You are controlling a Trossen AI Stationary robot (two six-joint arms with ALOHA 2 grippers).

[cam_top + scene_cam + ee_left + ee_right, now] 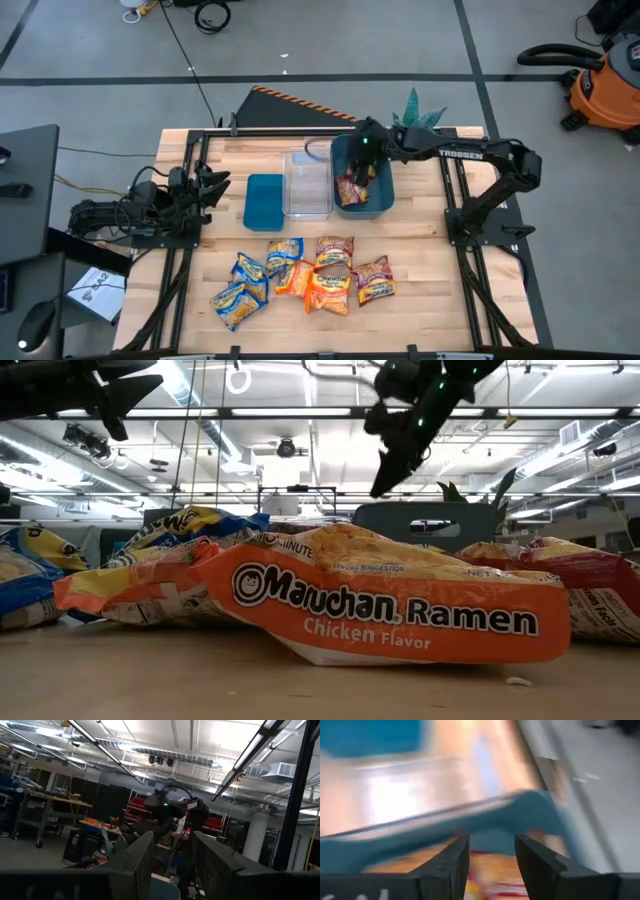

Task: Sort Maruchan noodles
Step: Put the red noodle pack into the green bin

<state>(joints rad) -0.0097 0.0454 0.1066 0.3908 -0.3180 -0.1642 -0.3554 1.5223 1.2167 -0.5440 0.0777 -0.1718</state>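
Two red packets lie in the teal bin [384, 195] under the spread right gripper [362, 172]; the pile [300, 280] at the bottom waits.

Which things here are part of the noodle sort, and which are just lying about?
Job:
noodle packets, loose on the table
two packets in the teal bin
clear bin
smaller teal bin
right gripper, fingers open, over the teal bin

Lying about:
shop vac
plant
left gripper, waiting

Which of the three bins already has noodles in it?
The teal bin on the right, under the right gripper; the clear bin and left teal one show none.
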